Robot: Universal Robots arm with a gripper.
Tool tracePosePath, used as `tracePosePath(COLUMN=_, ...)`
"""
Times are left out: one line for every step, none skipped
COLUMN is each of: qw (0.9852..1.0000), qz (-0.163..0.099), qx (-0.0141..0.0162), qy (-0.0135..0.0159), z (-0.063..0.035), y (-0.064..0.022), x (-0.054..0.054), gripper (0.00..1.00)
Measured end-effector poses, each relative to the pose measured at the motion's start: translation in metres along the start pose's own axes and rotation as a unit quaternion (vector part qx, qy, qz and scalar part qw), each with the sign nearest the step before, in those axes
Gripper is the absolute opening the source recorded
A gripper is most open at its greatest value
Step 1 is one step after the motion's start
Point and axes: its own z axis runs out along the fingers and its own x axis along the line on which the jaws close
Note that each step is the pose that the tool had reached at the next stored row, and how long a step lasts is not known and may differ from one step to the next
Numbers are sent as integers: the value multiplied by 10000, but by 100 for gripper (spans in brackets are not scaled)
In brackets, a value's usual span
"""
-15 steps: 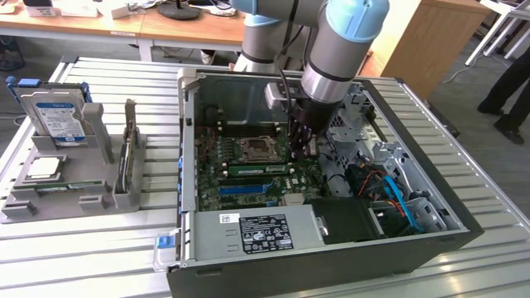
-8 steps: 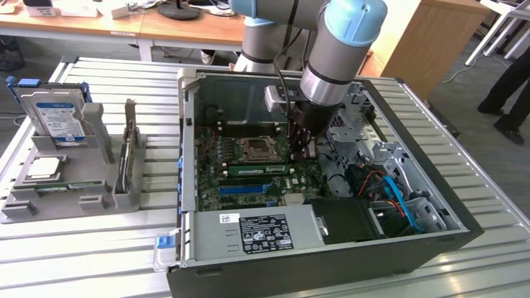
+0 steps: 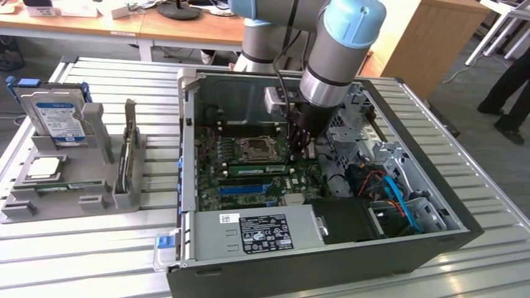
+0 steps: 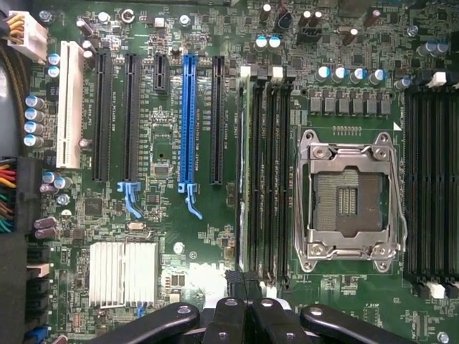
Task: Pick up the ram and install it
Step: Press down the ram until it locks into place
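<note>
The ram (image 4: 244,172) is a thin green stick standing edge-up in the memory slot nearest the blue expansion slot (image 4: 188,122), beside the empty processor socket (image 4: 348,201). In the exterior view the ram (image 3: 252,169) lies along its slot on the motherboard inside the open computer case (image 3: 414,242). My gripper (image 3: 300,162) reaches down into the case, just over one end of the stick. In the wrist view the black fingers (image 4: 228,315) of my gripper (image 4: 247,304) are pressed together above that end. Whether they touch the ram cannot be told.
A grey holder (image 3: 99,198) on the slatted table at the exterior view's left carries a silver hard drive (image 3: 58,121) and a square processor chip (image 3: 43,167). Cables and drive cages (image 3: 389,186) crowd the case's right side. A person's legs (image 3: 509,87) stand at the far right.
</note>
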Motion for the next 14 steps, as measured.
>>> tracePosePath(qw=10000, qz=0, qx=0, qy=0, z=7, y=0, x=0, gripper=11)
tracePosePath(qw=10000, qz=0, qx=0, qy=1, z=8, y=0, x=1, gripper=11)
tracePosePath(qw=10000, qz=0, qx=0, qy=1, z=8, y=0, x=1, gripper=11)
tracePosePath(qw=10000, qz=0, qx=0, qy=1, z=8, y=0, x=1, gripper=11)
tracePosePath(qw=10000, qz=0, qx=0, qy=1, z=8, y=0, x=0, gripper=11)
tracePosePath(qw=10000, qz=0, qx=0, qy=0, z=9, y=0, x=-2, gripper=11)
tracePosePath(qw=10000, qz=1, qx=0, qy=0, z=10, y=0, x=-7, gripper=11)
tracePosePath(qw=10000, qz=0, qx=0, qy=0, z=11, y=0, x=-12, gripper=11)
tracePosePath(qw=10000, qz=0, qx=0, qy=0, z=11, y=-1, x=-13, gripper=11)
tracePosePath(qw=10000, qz=0, qx=0, qy=0, z=11, y=-1, x=-13, gripper=11)
tracePosePath(qw=10000, qz=-1, qx=0, qy=0, z=11, y=-1, x=-13, gripper=11)
tracePosePath(qw=10000, qz=0, qx=0, qy=0, z=11, y=0, x=-13, gripper=11)
tracePosePath(qw=10000, qz=0, qx=0, qy=1, z=11, y=0, x=-13, gripper=11)
tracePosePath(qw=10000, qz=0, qx=0, qy=0, z=15, y=-1, x=-13, gripper=11)
